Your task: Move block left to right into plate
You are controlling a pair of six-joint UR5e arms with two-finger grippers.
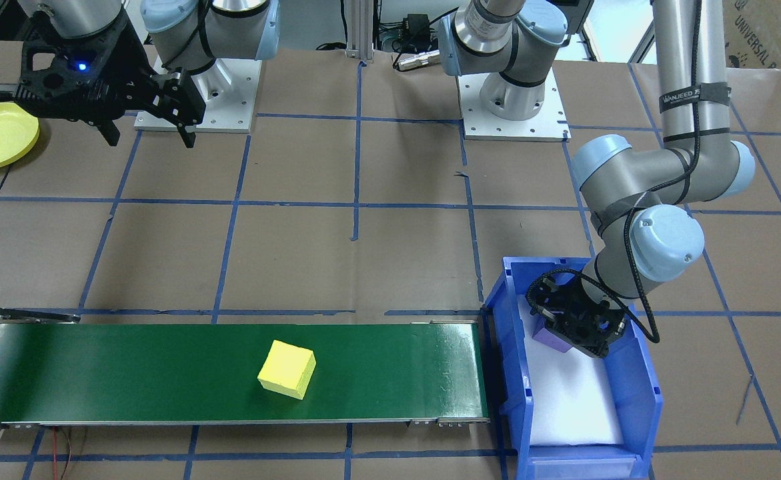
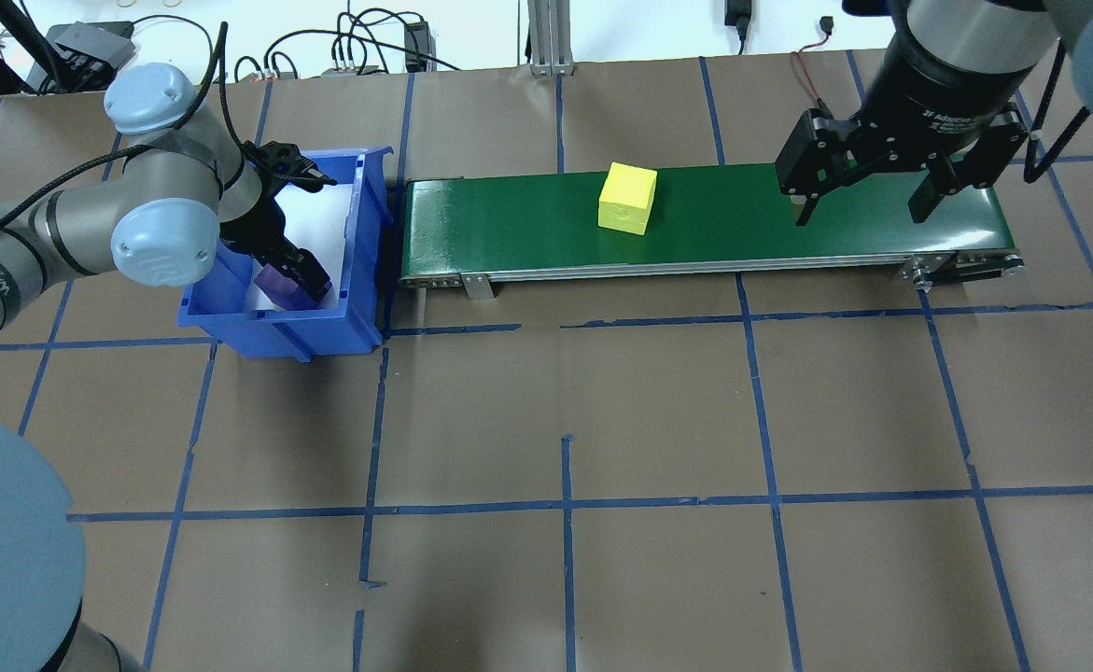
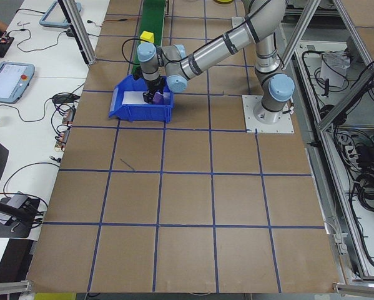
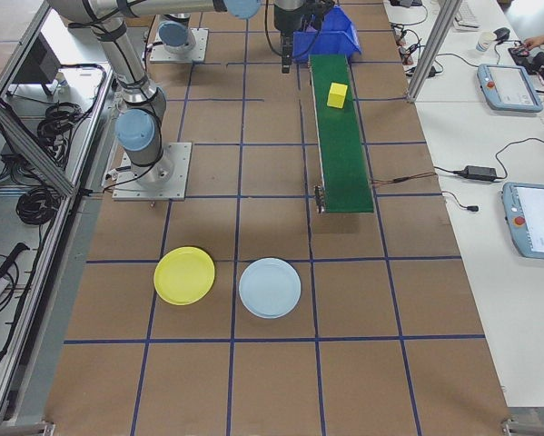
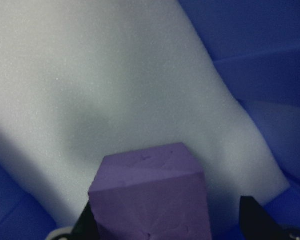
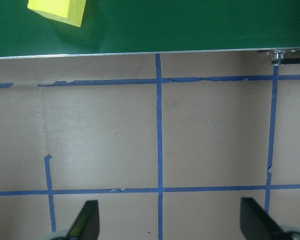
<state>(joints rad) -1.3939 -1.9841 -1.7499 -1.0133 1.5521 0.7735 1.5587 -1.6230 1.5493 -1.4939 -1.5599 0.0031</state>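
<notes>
We have our open left fingers around the purple block (image 5: 150,197) inside the blue bin (image 2: 373,243); our right fingers (image 2: 868,191) hang wide apart; next we should lift it onto the green belt (image 2: 723,215).

Two arms, silver-grey alu tubes w/ pale blue joint caps. Black end effectors: left end effector (image 1: 580,325), right end effector (image 2: 865,200). Black cable along left arm, black strap lettered white. Square white base plates, screw holes.
</notes>
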